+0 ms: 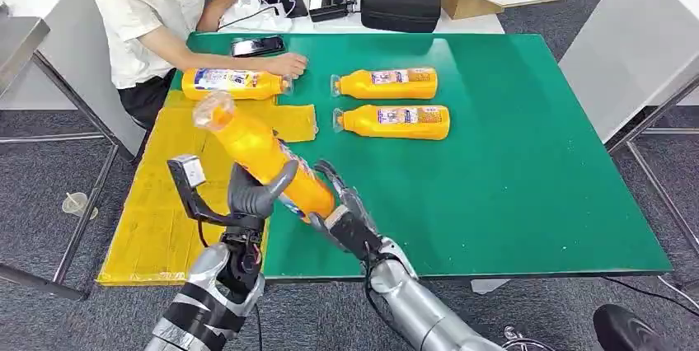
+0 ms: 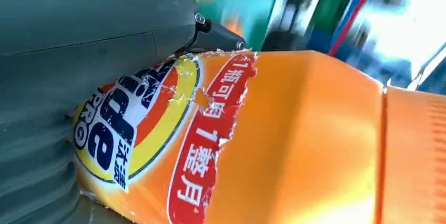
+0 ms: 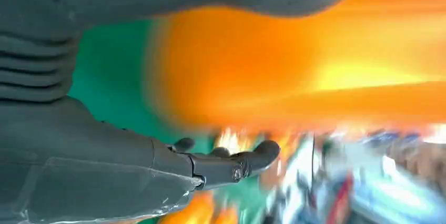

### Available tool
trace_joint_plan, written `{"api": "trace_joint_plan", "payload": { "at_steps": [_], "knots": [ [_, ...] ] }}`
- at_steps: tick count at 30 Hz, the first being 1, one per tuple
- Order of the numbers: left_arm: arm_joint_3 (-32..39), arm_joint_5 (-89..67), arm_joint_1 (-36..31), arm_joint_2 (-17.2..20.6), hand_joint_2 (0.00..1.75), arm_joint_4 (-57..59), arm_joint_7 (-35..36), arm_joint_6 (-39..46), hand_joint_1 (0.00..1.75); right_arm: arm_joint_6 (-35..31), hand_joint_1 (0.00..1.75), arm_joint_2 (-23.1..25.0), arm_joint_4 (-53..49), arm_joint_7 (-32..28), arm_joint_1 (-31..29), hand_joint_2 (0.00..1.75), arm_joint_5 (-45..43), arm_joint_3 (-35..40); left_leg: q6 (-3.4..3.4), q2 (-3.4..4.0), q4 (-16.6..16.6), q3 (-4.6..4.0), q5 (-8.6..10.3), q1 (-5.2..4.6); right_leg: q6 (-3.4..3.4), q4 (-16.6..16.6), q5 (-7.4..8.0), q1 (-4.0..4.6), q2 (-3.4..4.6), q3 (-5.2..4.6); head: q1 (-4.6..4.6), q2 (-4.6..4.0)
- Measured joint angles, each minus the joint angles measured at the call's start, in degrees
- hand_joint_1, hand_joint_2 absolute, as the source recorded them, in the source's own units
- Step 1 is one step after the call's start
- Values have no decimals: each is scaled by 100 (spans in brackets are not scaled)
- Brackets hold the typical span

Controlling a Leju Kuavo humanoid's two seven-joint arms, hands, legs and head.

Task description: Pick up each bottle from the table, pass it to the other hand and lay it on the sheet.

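Green table (image 1: pixel 527 186) | yellow sheet (image 1: pixel 157 227) at left | left hand grips bottle (image 1: pixel 264 153) | grey floor (image 1: pixel 49 178)

Our two arms are silver, built of jointed metal segments with dark bands at the joints and black cables looped along the wrists. Our left hand (image 1: pixel 251 190) has a thick grey thumb and a grey ribbed cover; a small screw sits where its dark finger meets the shell. Our right hand (image 1: pixel 346 207) is darker, with black fingers and a grey ribbed cover.
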Motion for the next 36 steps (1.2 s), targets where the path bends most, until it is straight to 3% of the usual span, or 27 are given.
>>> {"api": "trace_joint_plan", "payload": {
  "at_steps": [3, 4, 8, 13, 17, 21, 28, 29, 30, 31, 34, 35, 36],
  "knots": [
    [33, -1976, 3, 266, 175, -41, -527, 1688, 175, -1896, 0, -24, -289, -210, 365, 0, 565, -339, 0, 1, -1, -1, 0, 1, -3, 0, -2, 0, 0, -6, -2, 0],
    [50, -2720, 2, 372, 175, -35, -605, 2094, 175, -2246, 0, -53, -422, -231, 468, 0, 932, -516, 0, 2, -1, -2, 0, 1, -3, 0, -2, 0, 1, -6, 0, 0],
    [176, -4326, 49, 601, 175, -17, -502, 2453, 175, -2302, 0, 6, -1094, -253, 823, 0, 2331, -1497, 0, -1, -1, -4, 0, 0, -2, 0, -2, -1, -1, -6, 0, 0],
    [378, -4403, 141, 702, 175, -57, -380, 2291, 173, -2302, 0, 74, -1686, -253, 1062, 0, 2522, -2293, 0, -1, 0, -4, 1, -1, 0, 0, 1, -3, -1, -6, 2, 0],
    [441, -5952, 204, 770, 175, -89, 120, 2707, 175, -2302, 0, 127, -2013, -255, 1157, 0, 2130, -2564, 0, 2, 0, -4, 0, 0, 0, 0, 1, -1, 1, -7, 0, 0],
    [428, -7602, 131, 992, 175, 158, 845, 2507, 175, -2302, 0, 120, -2089, -255, 1164, 0, 1883, -2579, -1, 12, -1, -2, 1, 1, -2, 0, 1, 0, 6, -15, -2, 0],
    [227, -8651, -280, 1110, 175, 1133, 1299, 1318, 175, -2302, 0, 46, -2100, -255, 1164, 0, 1058, -2291, -1, 7, 0, -6, 2, 1, -2, 0, 2, 0, 4, -12, 0, 0],
    [185, -8760, -405, 1121, 175, 1328, 1338, 1139, 175, -2302, 0, 28, -2098, -255, 1161, 175, 976, -2207, -1, 5, 0, -6, 2, 1, -1, 0, 2, -1, 3, -12, 0, 0],
    [142, -8878, -528, 1130, 175, 1520, 1380, 983, 155, -2302, 0, 4, -2096, -255, 1154, 175, 893, -2124, -1, 5, 0, -7, 2, 1, -1, 0, 2, -1, 3, -13, 0, 0],
    [83, -8978, -652, 1145, 175, 1743, 1415, 855, 115, -2302, 0, -22, -2085, -255, 1144, 175, 806, -2030, -1, 6, 0, -7, 2, 1, -1, 1, 3, 0, 4, -12, 0, 0],
    [15, -8989, -926, 1165, 175, 2259, 1408, 709, 115, -2302, 0, -101, -2050, -255, 1109, 175, 692, -1825, -2, 9, 0, -6, 3, 1, -1, 1, 3, 0, 5, -13, 0, 0],
    [13, -8980, -995, 1165, 175, 2399, 1395, 659, 24, -2302, 0, -122, -2041, -255, 1104, 175, 636, -1773, -2, 8, 0, -6, 3, 1, -1, 1, 3, 0, 4, -13, 0, 0],
    [6, -8967, -1060, 1163, 175, 2505, 1388, 630, 0, -2302, 0, -138, -2028, -255, 1096, 175, 590, -1728, -3, 5, 0, -6, 3, 1, -1, 1, 2, 0, 3, -12, 0, 0]
  ]
}}
